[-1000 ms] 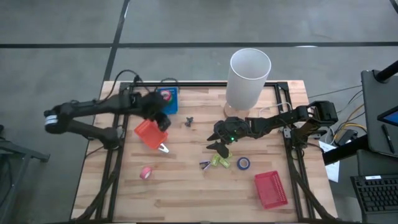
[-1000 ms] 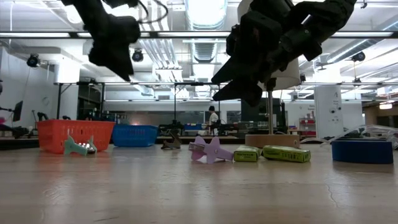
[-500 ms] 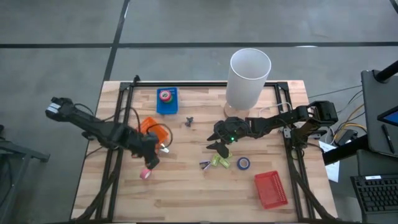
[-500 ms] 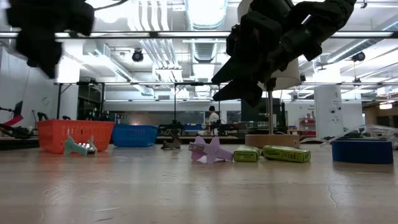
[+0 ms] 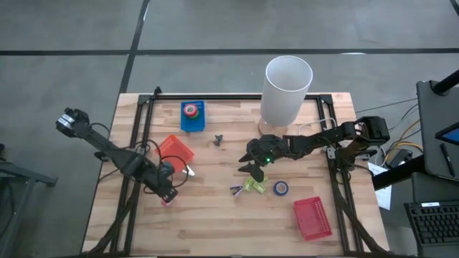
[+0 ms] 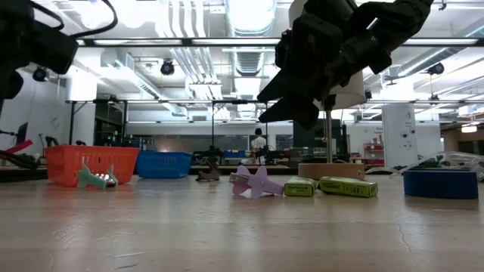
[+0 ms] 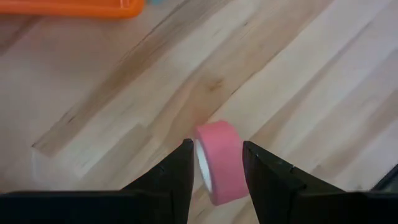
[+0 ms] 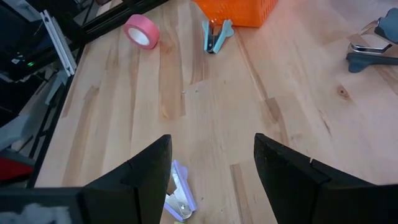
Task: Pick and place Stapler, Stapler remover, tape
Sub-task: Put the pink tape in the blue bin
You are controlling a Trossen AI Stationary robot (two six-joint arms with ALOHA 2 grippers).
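Your left pincer (image 7: 216,163) is spread above the pink tape (image 7: 217,160), which stands on edge below its fingers, while your spread right pincer (image 5: 252,164) hangs far off.

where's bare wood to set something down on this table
Free: the near strip between the pink tape and the red basket, and the middle between the orange basket and the right gripper. Crowded: around the blue tape and the white cylinder.

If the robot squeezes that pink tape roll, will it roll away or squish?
The pink tape roll stands on its edge below the left gripper's open fingers, so a nudge would probably set it rolling. It looks like a firm little ring, likely light. Its smooth round side might slip.
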